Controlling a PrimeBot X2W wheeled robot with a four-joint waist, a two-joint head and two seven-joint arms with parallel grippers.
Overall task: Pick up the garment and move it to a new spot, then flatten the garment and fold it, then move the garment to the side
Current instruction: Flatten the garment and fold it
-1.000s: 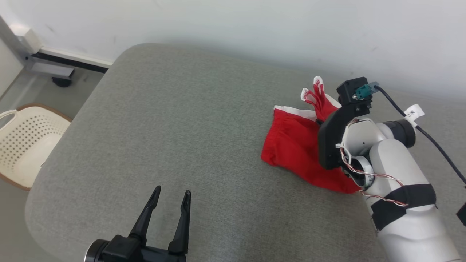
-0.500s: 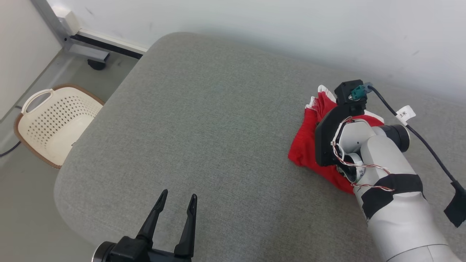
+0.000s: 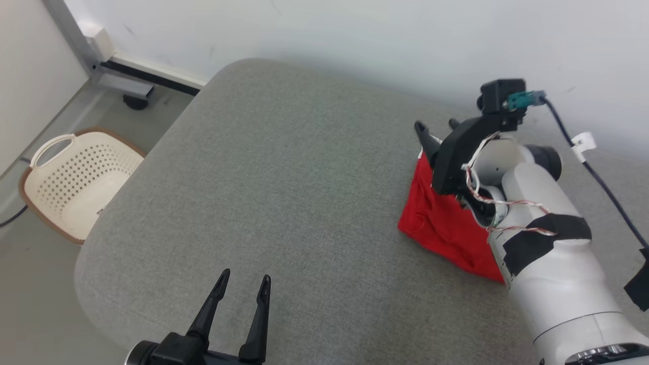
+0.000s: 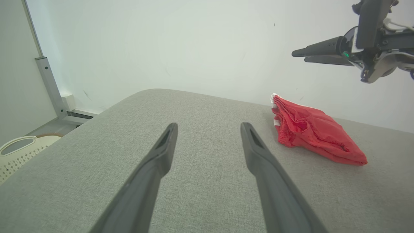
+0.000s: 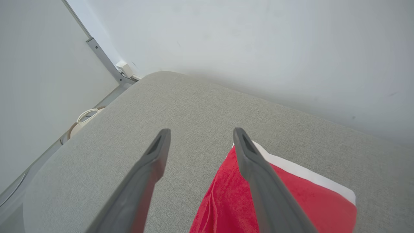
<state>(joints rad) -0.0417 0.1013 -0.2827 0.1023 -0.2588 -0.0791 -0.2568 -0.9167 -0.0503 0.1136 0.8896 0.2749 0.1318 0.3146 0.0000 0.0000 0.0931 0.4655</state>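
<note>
The red garment (image 3: 438,223) with a white waistband lies bunched in a folded heap on the right side of the grey cushion (image 3: 284,177). My right gripper (image 3: 437,126) hangs open well above its far end, nothing between the fingers. In the right wrist view the garment (image 5: 291,200) sits below and right of the open right gripper (image 5: 202,130). My left gripper (image 3: 245,276) stands open and empty near the cushion's front edge, well left of the garment. The left wrist view shows the left gripper (image 4: 209,125), the garment (image 4: 310,131) and the raised right gripper (image 4: 299,55).
A cream perforated basket (image 3: 76,182) stands on the floor to the left of the cushion. A white wall runs close behind the cushion's far edge, with a grey metal post (image 3: 71,30) in the corner. A black cable (image 3: 598,172) trails from the right wrist.
The right gripper has opened and let go of the garment, then lifted above it. The garment has dropped into a compact heap. The head camera shifted; the left arm stayed put.
</note>
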